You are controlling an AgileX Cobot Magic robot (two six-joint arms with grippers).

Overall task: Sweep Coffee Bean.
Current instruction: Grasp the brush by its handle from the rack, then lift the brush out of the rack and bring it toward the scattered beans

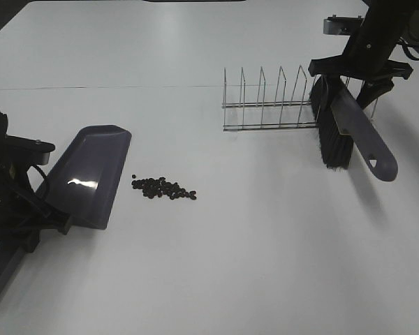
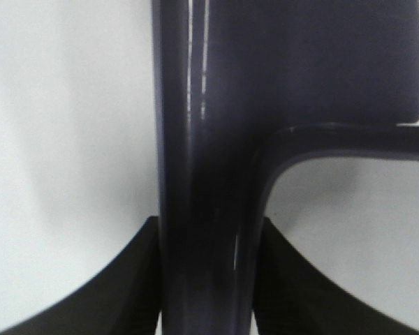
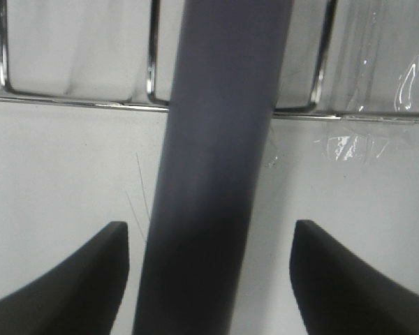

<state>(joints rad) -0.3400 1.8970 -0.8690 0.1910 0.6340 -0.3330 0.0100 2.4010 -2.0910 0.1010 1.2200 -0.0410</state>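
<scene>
Bright overhead light, soft shadows; left wrist view blurred.

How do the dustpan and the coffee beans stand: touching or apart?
Apart. The exterior high view shows a strip of bare table between the edge of the dustpan and the nearest coffee beans.

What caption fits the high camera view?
Left gripper holds dustpan near coffee beans; right gripper open around brush by rack.
</scene>
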